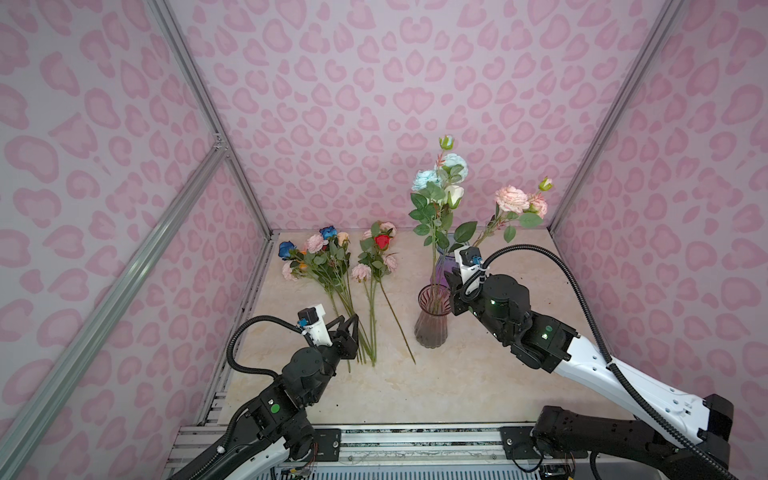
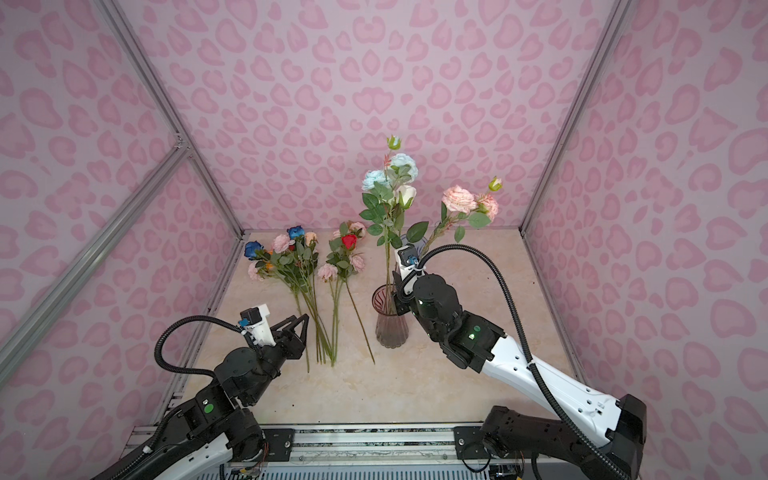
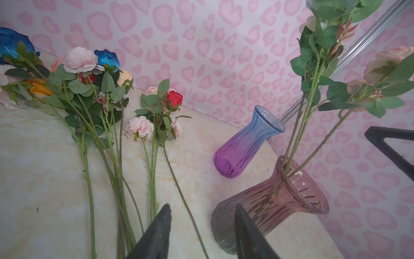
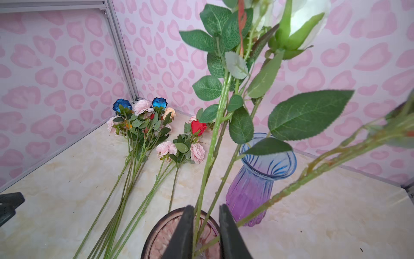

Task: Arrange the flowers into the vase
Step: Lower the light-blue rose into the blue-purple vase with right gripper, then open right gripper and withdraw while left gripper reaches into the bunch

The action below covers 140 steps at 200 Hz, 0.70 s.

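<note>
Smoky-pink ribbed glass vase (image 1: 432, 324): 3 green flower stems (image 4: 205, 178) stand inside. Right gripper (image 4: 206, 208) above vase rim, jaws slightly parted around stems, apparently unpinched. Left gripper (image 3: 202, 206) left of vase, spread, empty. Loose flowers (image 1: 332, 270) lie left of vase.

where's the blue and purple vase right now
In a top view the blue-to-purple ribbed glass vase stands right of centre, just behind the pink glass vase, partly hidden by the right arm.
</note>
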Tool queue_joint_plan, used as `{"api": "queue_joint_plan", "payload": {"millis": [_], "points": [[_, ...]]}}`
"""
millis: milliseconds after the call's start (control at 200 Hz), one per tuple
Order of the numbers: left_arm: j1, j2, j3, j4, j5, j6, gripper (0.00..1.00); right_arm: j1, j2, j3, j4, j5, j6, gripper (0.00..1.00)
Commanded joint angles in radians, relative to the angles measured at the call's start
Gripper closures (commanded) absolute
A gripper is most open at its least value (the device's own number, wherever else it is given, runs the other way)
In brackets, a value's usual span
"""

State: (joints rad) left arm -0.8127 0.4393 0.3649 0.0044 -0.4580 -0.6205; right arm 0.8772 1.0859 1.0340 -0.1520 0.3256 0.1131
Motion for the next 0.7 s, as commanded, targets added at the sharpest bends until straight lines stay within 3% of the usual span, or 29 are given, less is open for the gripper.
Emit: {"api": "queue_joint_plan", "payload": {"millis": [0, 695], "points": [[0.001, 0.019, 0.017, 0.031, 0.004, -0.005, 0.52, 0.002, -0.024, -0.016, 0.003, -0.006, 0.015, 0.77], [0.0, 0.195, 0.073, 0.014, -0.074, 0.027, 0.53, 0.009, -0.219, -0.204, 0.081, -0.003, 0.071, 0.57]]}}
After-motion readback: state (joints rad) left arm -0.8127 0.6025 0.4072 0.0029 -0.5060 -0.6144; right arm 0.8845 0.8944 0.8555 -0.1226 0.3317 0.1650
